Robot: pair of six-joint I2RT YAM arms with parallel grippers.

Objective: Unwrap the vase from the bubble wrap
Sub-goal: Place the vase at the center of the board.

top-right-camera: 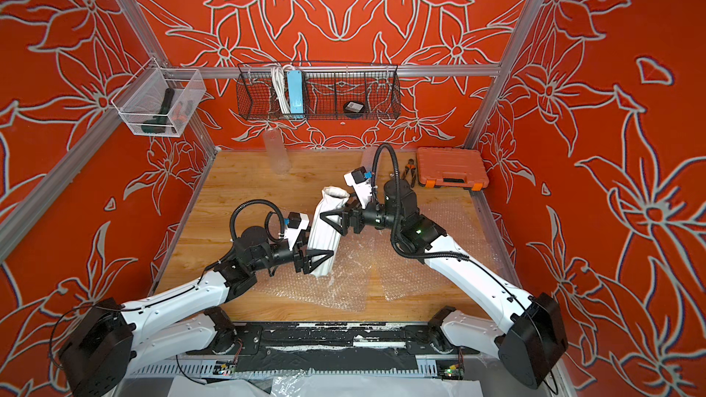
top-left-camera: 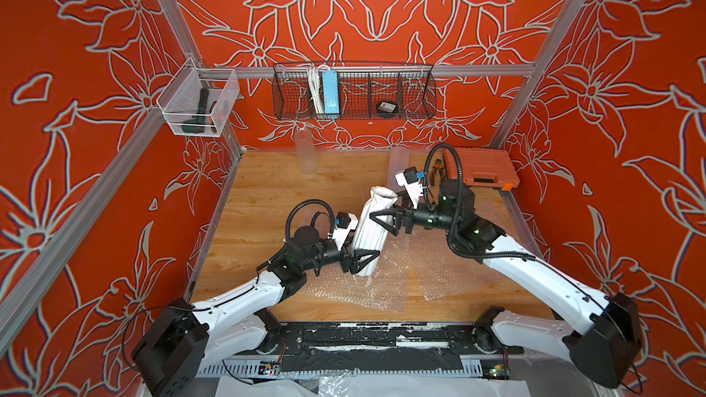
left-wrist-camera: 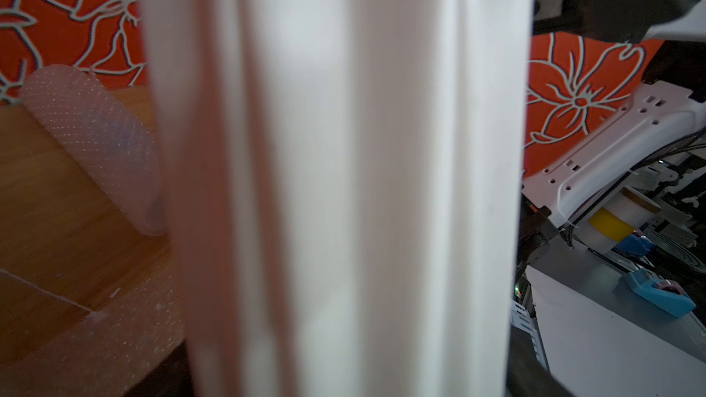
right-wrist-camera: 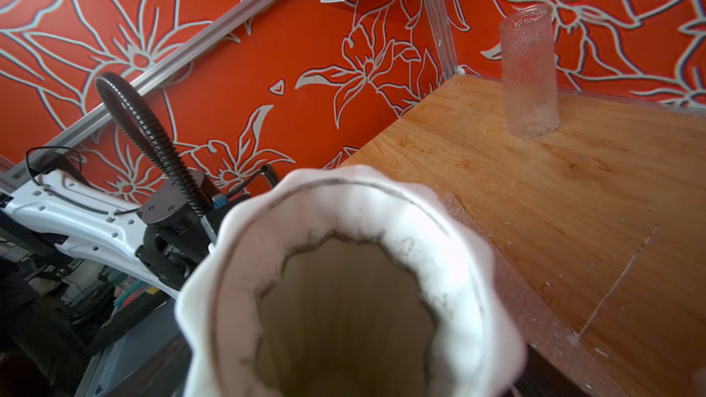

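A white ribbed vase point(top-left-camera: 368, 232) point(top-right-camera: 324, 231) leans bare over the wooden table, mouth toward the back. My left gripper point(top-left-camera: 363, 259) point(top-right-camera: 319, 258) is shut on its lower body near the base. My right gripper point(top-left-camera: 384, 220) point(top-right-camera: 333, 219) stands open, its fingers either side of the upper body below the rim. The vase wall point(left-wrist-camera: 344, 147) fills the left wrist view and its open mouth point(right-wrist-camera: 382, 208) fills the right wrist view, hiding both sets of fingertips. A flat sheet of bubble wrap point(top-left-camera: 363, 294) point(top-right-camera: 317, 292) lies under the vase's base.
Another flat bubble sheet point(top-left-camera: 450, 269) lies under the right arm. A rolled tube of it point(top-left-camera: 397, 164) point(left-wrist-camera: 95, 135) rests toward the back. A clear textured glass cylinder point(top-left-camera: 306, 150) point(right-wrist-camera: 529, 74) stands at the back left. An orange tool case point(top-left-camera: 481, 169) and pliers point(top-left-camera: 437, 169) sit back right.
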